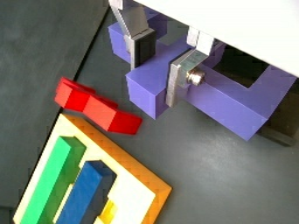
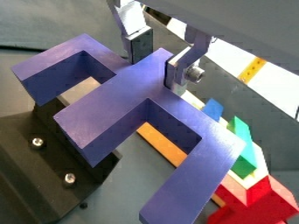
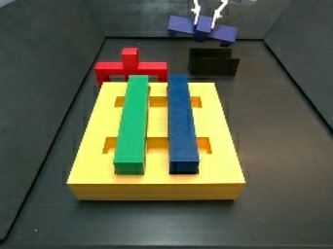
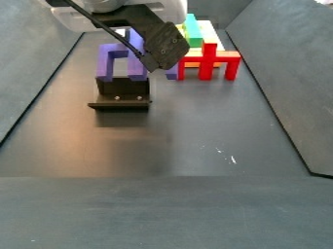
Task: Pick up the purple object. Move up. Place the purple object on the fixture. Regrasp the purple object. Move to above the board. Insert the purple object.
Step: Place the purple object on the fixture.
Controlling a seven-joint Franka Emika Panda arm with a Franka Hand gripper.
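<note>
Our claw (image 2: pixel 160 54) is clamped on the purple cross (image 2: pixel 128 105) just above the fixture (image 3: pixel 213 64) — we should lower it level and seat it squarely before letting go.

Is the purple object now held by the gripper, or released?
Held: in a wrist view the gripper fingers clamp a wall of the purple object, by the fixture.

- The gripper (image 1: pixel 166 63), above the fixture (image 3: pixel 213 64), has brushed silver metal fingers (image 1: pixel 180 80) with dark matt pads.
- The purple object (image 2: pixel 135 101) looks matt, smooth plastic.
- The fixture looks like matt black metal, with small shiny screws in a wrist view.
- The board (image 3: pixel 93 136) is smooth yellow; its green bar (image 3: pixel 132 124) and blue bar (image 3: pixel 182 122) are slightly glossy.
- The red block (image 1: pixel 100 106) shines lightly.
- The counter (image 4: pixel 196 126) is dark, matt.
</note>
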